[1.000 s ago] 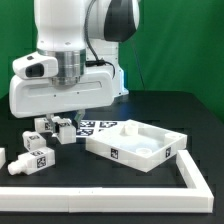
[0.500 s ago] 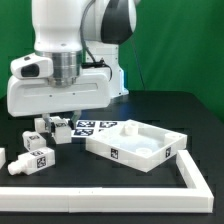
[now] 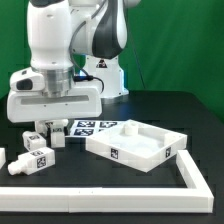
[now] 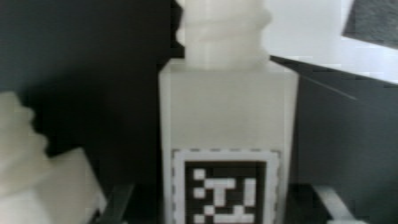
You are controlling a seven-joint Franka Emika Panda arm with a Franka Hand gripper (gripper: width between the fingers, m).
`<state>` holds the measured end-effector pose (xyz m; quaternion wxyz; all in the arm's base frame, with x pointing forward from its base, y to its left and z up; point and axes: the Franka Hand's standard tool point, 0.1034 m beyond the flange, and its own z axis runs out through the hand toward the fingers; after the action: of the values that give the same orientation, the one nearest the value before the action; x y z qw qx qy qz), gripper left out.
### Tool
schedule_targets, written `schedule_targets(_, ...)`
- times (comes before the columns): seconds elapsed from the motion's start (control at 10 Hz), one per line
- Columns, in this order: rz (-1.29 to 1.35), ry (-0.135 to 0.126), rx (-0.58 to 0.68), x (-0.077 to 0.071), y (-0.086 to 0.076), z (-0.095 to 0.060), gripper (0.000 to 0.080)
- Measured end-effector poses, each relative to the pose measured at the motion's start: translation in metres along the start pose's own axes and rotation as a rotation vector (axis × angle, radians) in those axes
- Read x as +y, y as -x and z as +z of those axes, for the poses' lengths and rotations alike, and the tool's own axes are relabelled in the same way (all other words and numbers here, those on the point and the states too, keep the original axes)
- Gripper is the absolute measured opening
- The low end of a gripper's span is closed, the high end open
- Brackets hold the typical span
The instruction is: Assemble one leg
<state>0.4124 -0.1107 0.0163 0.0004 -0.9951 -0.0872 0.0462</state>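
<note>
In the wrist view a white leg (image 4: 222, 110) with a black-and-white tag on its face lies lengthwise between my fingers, its threaded end pointing away. My gripper (image 4: 222, 208) is closed on the leg. In the exterior view my gripper (image 3: 56, 124) hangs low over a cluster of legs (image 3: 60, 129) at the exterior view's left, its fingertips mostly hidden by the hand. Another leg (image 3: 36, 159) lies nearer the front, and one more (image 3: 2, 160) is cut off by the edge.
The large white square panel with a raised rim (image 3: 140, 148) lies at the exterior view's right. The marker board (image 3: 100, 126) lies behind it. A white rail (image 3: 100, 190) runs along the table's front and right. A second white part (image 4: 36, 150) lies beside the framed leg.
The arm has shifted toward the exterior view's left and turned a little at the wrist. The hand stays low over the cluster of legs. No part but the held leg has moved.
</note>
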Motion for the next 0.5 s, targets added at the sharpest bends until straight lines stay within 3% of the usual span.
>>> schedule_targets(0.2, -0.013, -0.001, -0.003, -0.018, 0.001, -0.002, 0.0282)
schedule_targets(0.5, -0.018, -0.001, -0.006, -0.019, 0.002, -0.001, 0.0282)
